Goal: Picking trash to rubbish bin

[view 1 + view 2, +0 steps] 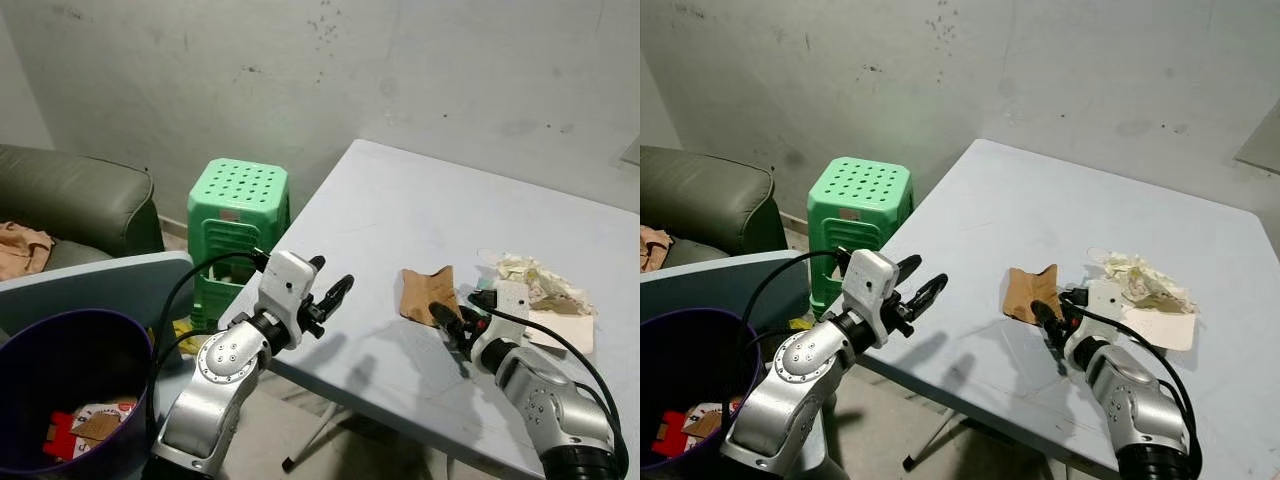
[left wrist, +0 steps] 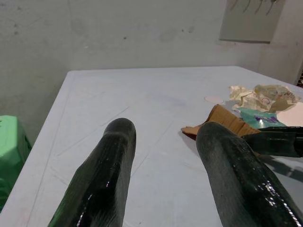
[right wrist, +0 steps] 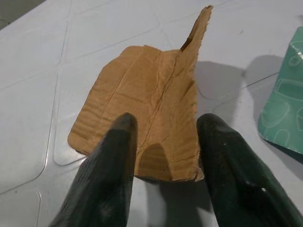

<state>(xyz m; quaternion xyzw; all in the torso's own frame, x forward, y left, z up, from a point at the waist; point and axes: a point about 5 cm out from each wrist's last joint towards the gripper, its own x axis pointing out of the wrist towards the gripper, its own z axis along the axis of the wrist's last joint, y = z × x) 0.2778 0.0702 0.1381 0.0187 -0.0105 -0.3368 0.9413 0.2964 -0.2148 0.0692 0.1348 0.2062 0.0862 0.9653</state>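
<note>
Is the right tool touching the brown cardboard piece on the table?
Cannot tell. In the right wrist view the right tool, open, straddles the cardboard piece; its fingers overlap the near edge, but neither contact nor gap shows plainly.

Head pair down over table [image 1: 400, 210]; wrist views close along fingers, sharing cardboard [image 3: 156, 109].

- Right gripper [image 1: 447, 318] rests on the pale blue table [image 1: 400, 215], fingertips at the torn brown cardboard piece [image 1: 424, 292].
- Left gripper [image 1: 332, 287] hovers open at the table's edge.
- Purple rubbish bin [image 1: 70, 385] sits lower left, beside a green plastic stool [image 1: 238, 205].
</note>
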